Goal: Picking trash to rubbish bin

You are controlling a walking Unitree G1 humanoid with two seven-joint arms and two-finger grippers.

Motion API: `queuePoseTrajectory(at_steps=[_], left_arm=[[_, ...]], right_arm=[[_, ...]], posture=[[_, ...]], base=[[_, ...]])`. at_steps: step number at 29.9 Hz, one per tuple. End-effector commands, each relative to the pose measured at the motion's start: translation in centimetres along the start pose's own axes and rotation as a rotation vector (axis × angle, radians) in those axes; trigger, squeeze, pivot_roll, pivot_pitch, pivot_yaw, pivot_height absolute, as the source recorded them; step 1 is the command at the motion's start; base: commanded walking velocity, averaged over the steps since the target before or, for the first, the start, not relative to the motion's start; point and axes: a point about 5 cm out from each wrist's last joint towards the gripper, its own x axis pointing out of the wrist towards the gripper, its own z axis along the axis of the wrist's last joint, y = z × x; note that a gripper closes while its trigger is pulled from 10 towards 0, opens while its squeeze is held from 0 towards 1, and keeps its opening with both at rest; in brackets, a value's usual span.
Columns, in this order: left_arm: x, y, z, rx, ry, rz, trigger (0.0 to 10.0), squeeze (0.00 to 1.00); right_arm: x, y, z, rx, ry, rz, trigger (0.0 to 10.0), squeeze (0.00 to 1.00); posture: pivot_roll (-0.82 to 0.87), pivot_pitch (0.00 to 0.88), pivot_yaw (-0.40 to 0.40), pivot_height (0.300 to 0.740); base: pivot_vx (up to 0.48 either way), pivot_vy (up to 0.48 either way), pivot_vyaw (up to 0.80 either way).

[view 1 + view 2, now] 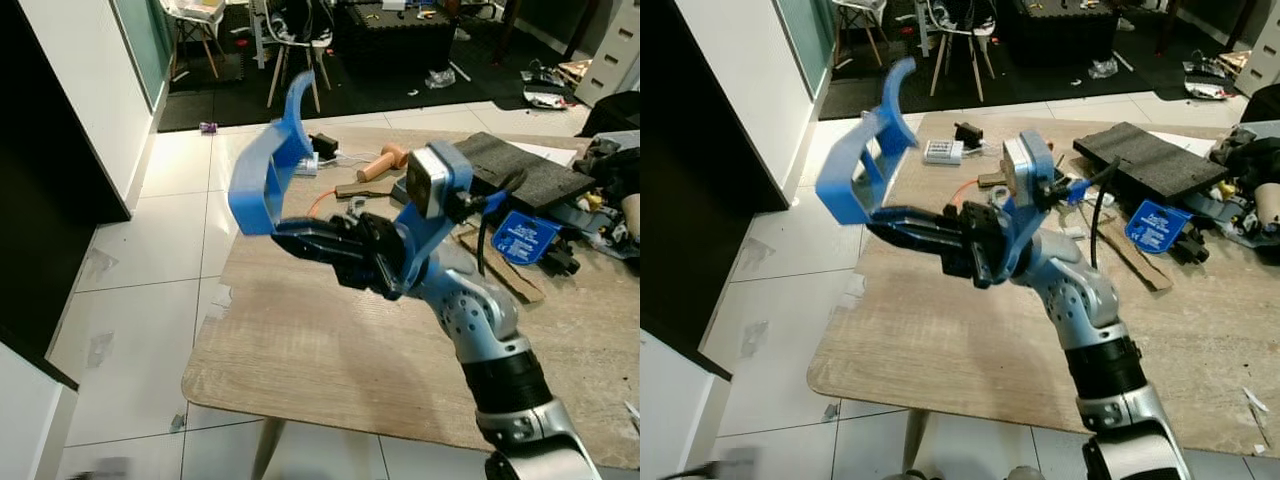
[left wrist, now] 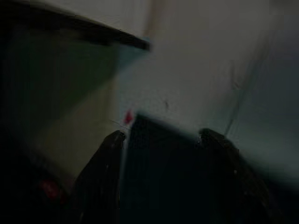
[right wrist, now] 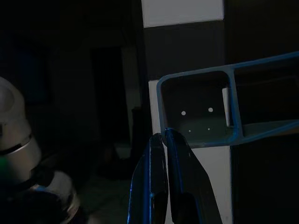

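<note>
Midway: right pincer [image 1: 285, 232] clamped on blue bracket [image 1: 268, 170], lifted off bench [image 1: 300, 350] toward 10 o'clock; bin unseen, drop pending; left pincer [image 2: 161, 140] state unclear.

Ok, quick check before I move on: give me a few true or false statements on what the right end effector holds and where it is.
1. The right end effector is shut on the blue plastic piece. True.
2. The blue plastic piece lies flat on the wooden table. False: it is held up in the air, above the table's left edge.
3. A wooden-handled tool lies on the table beyond the arm. True.
4. The floor beside the table is carpeted. False: it is white tile.
</note>
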Motion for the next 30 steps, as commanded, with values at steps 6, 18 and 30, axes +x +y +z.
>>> queuePoseTrajectory(at_steps=[6,18,30], left_arm=[[0.4,1.3,8.6,-0.478,-0.306,-0.133,10.0,0.0],[-9.2,-3.5,23.2,-0.676,-1.012,-1.29,10.0,0.0],[-16.2,-2.3,26.1,-0.683,-1.291,-1.722,10.0,1.0]], right_arm=[[0.4,0.9,-0.3,0.044,0.023,0.043,10.0,0.0],[0.0,1.2,-1.1,0.088,0.075,0.044,10.0,0.0],[-2.4,0.2,0.6,0.025,0.078,-0.074,10.0,0.0]], posture=[[-0.05,0.069,0.033,0.74],[-0.05,0.068,0.03,0.74],[-0.06,0.057,0.025,0.74]], base=[[0.0,0.0,0.0],[0.0,0.0,0.0],[0.0,0.0,0.0]])
